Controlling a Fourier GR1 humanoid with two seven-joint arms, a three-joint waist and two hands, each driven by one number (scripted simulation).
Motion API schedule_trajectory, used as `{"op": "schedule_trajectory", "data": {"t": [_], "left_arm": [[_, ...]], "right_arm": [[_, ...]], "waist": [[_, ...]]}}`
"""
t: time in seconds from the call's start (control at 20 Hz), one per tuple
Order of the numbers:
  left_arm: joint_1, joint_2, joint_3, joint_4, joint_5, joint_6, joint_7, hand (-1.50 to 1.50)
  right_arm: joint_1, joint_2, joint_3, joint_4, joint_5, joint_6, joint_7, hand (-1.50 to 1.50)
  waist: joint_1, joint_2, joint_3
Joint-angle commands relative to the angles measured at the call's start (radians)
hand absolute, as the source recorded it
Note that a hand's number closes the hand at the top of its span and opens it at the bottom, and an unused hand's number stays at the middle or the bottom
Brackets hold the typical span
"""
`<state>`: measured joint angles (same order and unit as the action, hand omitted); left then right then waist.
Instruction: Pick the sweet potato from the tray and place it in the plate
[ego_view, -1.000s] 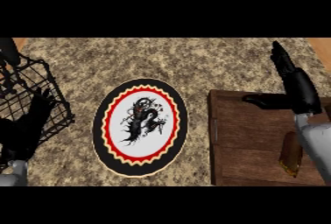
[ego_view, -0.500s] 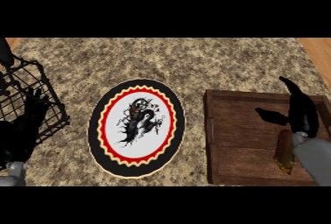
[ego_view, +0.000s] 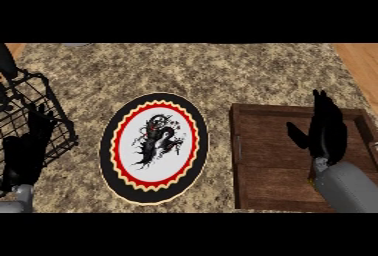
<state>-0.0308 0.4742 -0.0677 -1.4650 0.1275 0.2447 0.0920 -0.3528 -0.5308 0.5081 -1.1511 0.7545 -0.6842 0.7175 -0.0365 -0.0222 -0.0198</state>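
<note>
Text on plate: none readable; only a black dragon-like figure inside a red zigzag ring
Text on tray: none readable

Right hand over the wooden tray, plate bare beside it

The right hand hangs over the wooden tray at the right, fingers straight, thumb out to the left; the sweet potato cannot be made out. Just left of the tray, the plate with a black dragon lies on the speckled table. The left hand rests by a black wire basket at the left edge.
</note>
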Motion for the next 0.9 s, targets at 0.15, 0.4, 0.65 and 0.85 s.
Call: {"op": "schedule_trajectory", "data": {"t": [0.15, 0.4, 0.65, 0.85], "left_arm": [[-0.093, -0.053, -0.055, -0.015, -0.004, -0.034, -0.029, 0.00], [-0.071, -0.063, -0.061, -0.031, -0.001, -0.034, -0.028, 0.00], [-0.060, -0.076, -0.073, -0.053, -0.008, -0.031, -0.021, 0.00], [-0.072, -0.063, -0.045, -0.051, 0.011, -0.046, -0.016, 0.00]], "right_arm": [[-0.099, 0.047, 0.081, -0.048, 0.193, 0.313, 0.361, -1.50], [-0.161, 0.077, 0.052, -0.074, 0.111, 0.606, 0.532, -1.50], [-0.174, 0.101, 0.023, -0.102, 0.074, 0.767, 0.642, -1.50], [-0.188, 0.116, -0.015, -0.141, 0.051, 0.836, 0.700, -1.50]], "waist": [[-0.027, 0.007, 0.008], [-0.034, 0.006, 0.009], [-0.037, 0.005, 0.012], [-0.033, 0.005, 0.014]]}}
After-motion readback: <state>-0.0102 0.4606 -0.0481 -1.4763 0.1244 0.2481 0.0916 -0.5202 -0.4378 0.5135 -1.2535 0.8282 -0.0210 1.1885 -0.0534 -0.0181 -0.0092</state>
